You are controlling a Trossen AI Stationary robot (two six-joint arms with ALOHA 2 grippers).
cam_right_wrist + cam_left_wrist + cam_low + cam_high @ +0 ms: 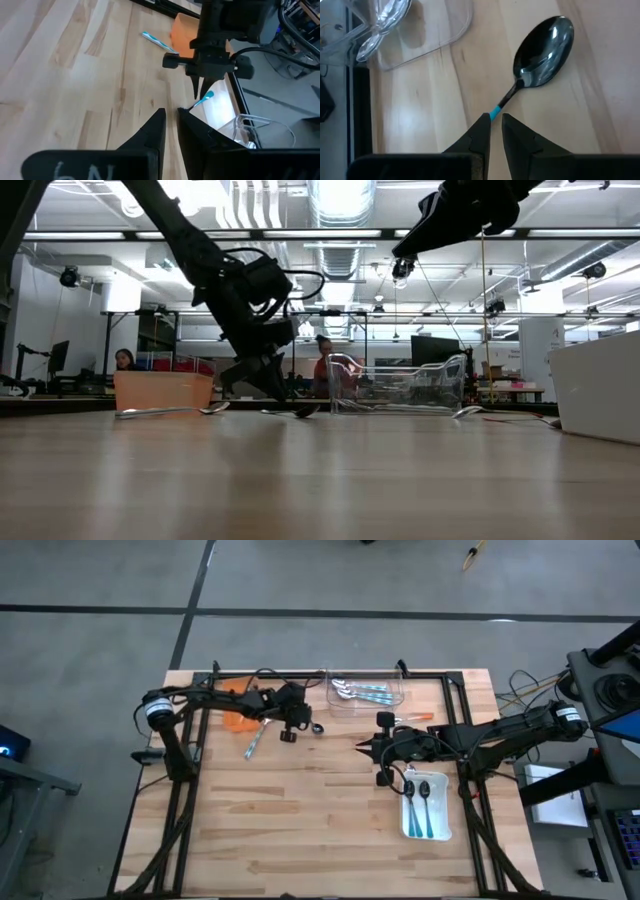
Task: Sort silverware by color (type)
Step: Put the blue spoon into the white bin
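Bench [300,810]: light wood planks, framed by a dark rail.

Left end effector [495,125]: low over the bench between the orange tray [236,708] and the clear tray [366,692]. Its fingers [479,131] stand narrowly apart, with the blue handle of a teal spoon [540,57] running into the slim gap at their tips. The spoon's shiny bowl lies on the wood ahead of them, just beside a corner of the clear tray. Whether the fingers actually pinch the handle cannot be told.

Right end effector [362,748]: hovering above the middle of the bench, fingers drawn nearly together, nothing between them.

Silverware, other pieces:
- one teal-handled spoon [254,740] loose on the bench, near the orange tray;
- several spoons [362,692] in the clear tray, some with teal handles;
- two teal-handled spoons [420,808] in the white tray [443,832], at the bench's right side;
- one orange-handled spoon [412,718] on the bench, just below the clear tray.
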